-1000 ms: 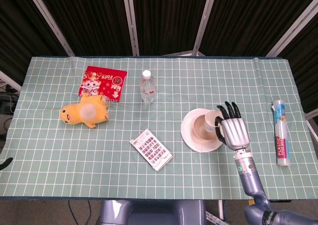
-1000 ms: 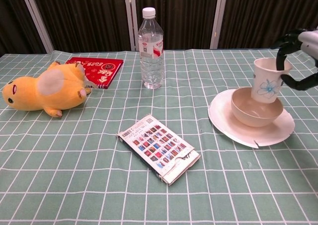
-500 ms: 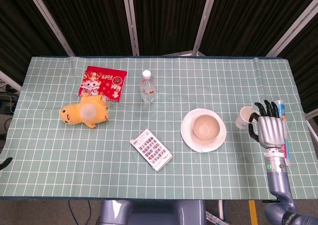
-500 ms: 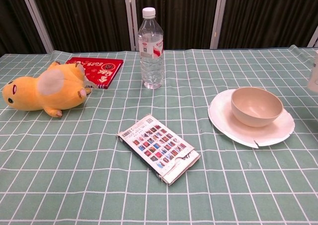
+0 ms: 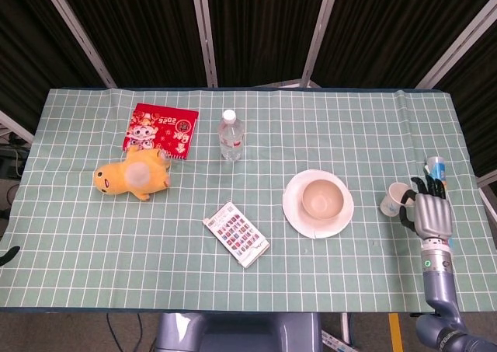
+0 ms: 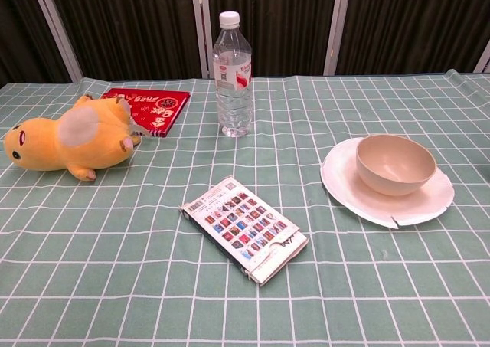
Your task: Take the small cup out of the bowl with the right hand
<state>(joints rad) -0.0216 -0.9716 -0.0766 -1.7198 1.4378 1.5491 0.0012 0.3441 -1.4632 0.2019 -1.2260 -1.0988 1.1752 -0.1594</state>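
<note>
Your right hand (image 5: 429, 213) holds the small cup (image 5: 394, 199) by its side, between thumb and index finger, near the right edge of the counter (image 5: 326, 127). The cup is out of the bowl (image 5: 321, 198) and well apart from it, tilted, with its mouth facing up. Only the head view shows it; whether it touches the cloth you cannot tell. The bowl sits on the white plate (image 5: 294, 207). Just behind your hand lies a plastic roll (image 5: 434, 165). Further left are the water bottle (image 5: 231, 135), card box (image 5: 236, 234), yellow plush toy (image 5: 133, 176) and red booklet (image 5: 161, 130)
</note>
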